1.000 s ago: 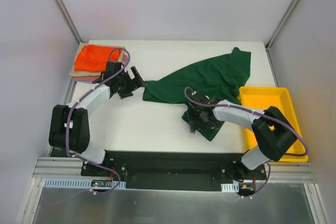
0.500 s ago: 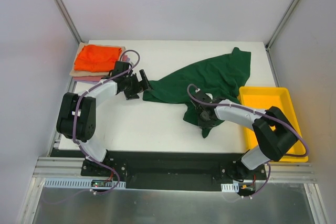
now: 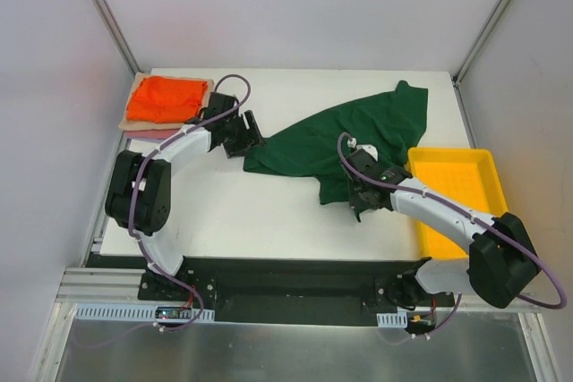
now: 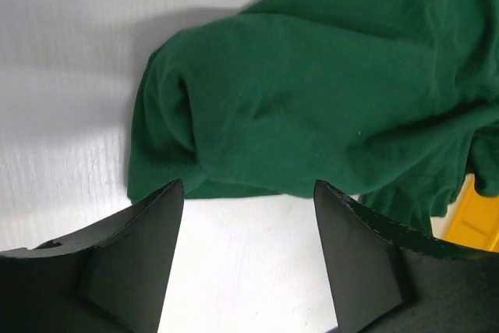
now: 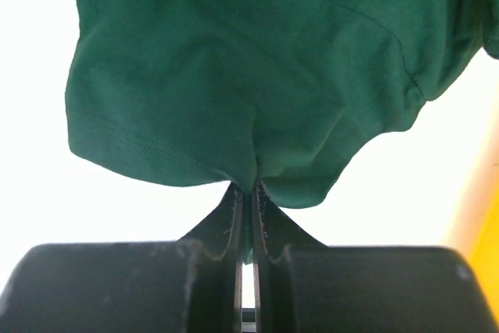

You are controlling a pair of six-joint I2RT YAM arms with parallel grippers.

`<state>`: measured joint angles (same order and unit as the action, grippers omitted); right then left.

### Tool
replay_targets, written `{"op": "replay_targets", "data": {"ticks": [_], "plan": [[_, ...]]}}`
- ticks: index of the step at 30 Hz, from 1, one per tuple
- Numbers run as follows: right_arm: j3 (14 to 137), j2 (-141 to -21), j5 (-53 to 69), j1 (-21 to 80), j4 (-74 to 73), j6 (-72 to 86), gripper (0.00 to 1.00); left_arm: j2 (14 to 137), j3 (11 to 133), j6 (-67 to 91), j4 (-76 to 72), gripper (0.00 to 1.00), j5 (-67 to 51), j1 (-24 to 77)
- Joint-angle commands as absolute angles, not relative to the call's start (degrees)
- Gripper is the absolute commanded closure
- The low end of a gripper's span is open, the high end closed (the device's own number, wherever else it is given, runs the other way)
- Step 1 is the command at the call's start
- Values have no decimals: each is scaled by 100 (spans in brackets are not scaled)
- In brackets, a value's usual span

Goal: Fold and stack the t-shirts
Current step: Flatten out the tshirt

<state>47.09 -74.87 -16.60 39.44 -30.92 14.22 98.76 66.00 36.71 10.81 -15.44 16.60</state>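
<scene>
The dark green t-shirt (image 3: 349, 131) lies crumpled across the middle and back right of the white table. My left gripper (image 3: 249, 134) is at the shirt's left end. In the left wrist view it (image 4: 248, 189) stands open over bare table, and the rolled edge of the green t-shirt (image 4: 327, 91) lies just past the fingertips. My right gripper (image 3: 360, 196) is at the shirt's near edge. In the right wrist view it (image 5: 248, 186) is shut on a pinch of the green t-shirt (image 5: 234, 60), which hangs bunched from the jaws. Folded orange (image 3: 166, 97), tan (image 3: 126, 119) and pink (image 3: 145, 134) t-shirts are stacked at the back left.
A yellow plastic tray (image 3: 457, 167) sits at the table's right edge, close to the right arm and the shirt's right side. Grey walls enclose the table on three sides. The arm bases stand on a black bar at the near edge.
The left gripper has slid right from beside the stack to the shirt's left end. The right gripper has shut on the shirt's near edge and lifted it slightly.
</scene>
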Motion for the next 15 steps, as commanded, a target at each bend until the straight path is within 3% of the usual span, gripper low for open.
{"op": "replay_targets", "data": {"ticks": [1, 8, 12, 14, 15], "plan": [[4632, -7286, -1828, 3885, -3217, 1310, 99, 10344, 7223, 3674, 1572, 34, -950, 1714], [4518, -7102, -1846, 3727, -3208, 1187, 98, 10951, 7998, 3428, 2153, 46, -598, 1766], [4447, -7014, -1828, 3648, -3199, 1134, 98, 10995, 8042, 3419, 2197, 87, -677, 1802], [4465, -6979, -1872, 3604, -3208, 1064, 98, 10890, 8077, 3393, 2215, 100, -642, 1837], [4517, -6952, -1907, 3577, -3269, 1037, 99, 10803, 8086, 3375, 2224, 100, -659, 1837]]}}
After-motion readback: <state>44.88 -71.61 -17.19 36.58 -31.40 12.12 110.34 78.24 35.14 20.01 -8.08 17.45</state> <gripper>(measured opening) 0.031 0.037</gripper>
